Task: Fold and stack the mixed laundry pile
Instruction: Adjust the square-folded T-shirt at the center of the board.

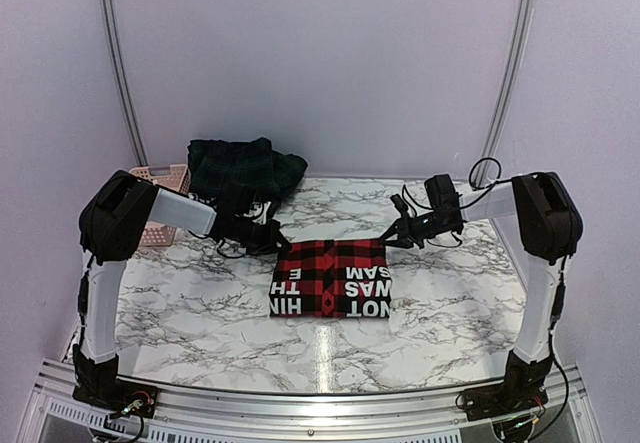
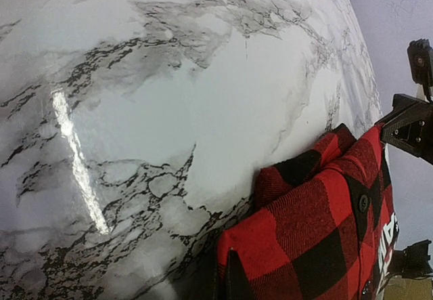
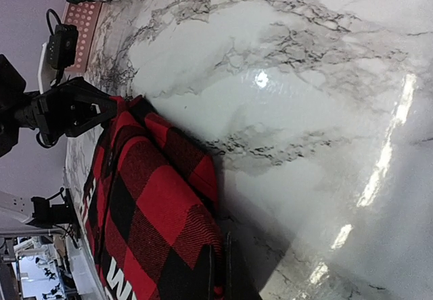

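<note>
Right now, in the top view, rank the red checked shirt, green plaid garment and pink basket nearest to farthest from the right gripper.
1. Red checked shirt, touching the right gripper
2. Green plaid garment, back left
3. Pink basket, far left

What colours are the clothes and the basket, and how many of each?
Red-and-black: 1, the checked shirt
Dark green: 1, the plaid heap; I cannot tell how many pieces are in it
Pink: 1, the basket
Total: 3
</note>
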Tool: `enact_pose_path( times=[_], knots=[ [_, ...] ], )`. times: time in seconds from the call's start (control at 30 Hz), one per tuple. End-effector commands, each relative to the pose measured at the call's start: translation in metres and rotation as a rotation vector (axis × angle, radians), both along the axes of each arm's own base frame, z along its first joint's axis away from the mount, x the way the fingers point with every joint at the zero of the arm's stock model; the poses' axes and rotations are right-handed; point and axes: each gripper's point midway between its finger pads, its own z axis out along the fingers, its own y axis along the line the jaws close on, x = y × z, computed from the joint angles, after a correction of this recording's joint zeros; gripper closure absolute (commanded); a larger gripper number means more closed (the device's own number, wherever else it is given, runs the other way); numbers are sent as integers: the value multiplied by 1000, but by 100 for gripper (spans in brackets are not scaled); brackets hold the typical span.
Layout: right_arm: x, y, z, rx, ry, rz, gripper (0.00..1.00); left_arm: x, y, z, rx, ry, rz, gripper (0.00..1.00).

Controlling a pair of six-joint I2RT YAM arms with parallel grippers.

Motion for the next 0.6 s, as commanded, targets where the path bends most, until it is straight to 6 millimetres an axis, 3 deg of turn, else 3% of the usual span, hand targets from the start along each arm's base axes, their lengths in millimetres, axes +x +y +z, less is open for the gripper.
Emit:
enact_pose_path(
  times=[0.0,0.1,0.17,0.23,0.27,0.37,0.43,0.57],
  knots=[
    [16,-8,-34,-153,-36,-42,100,6,27,-44,126,58,81,100],
    [17,-4,-45,-179,-37,-35,100,7,36,-46,152,55,106,100],
    [22,-1,-25,-154,-74,-41,100,11,38,-27,138,8,116,99],
    [32,1,9,-130,-134,-53,71,19,40,6,125,-74,132,67],
    [36,2,30,-120,-172,-59,61,24,40,26,113,-124,135,59],
    [45,3,94,-87,-292,-78,37,33,45,87,107,-261,159,5],
    [43,3,132,-70,-363,-75,24,34,53,125,120,-348,174,1],
    [17,9,184,-3,-429,-25,18,11,59,200,145,-526,103,1]
  ],
)
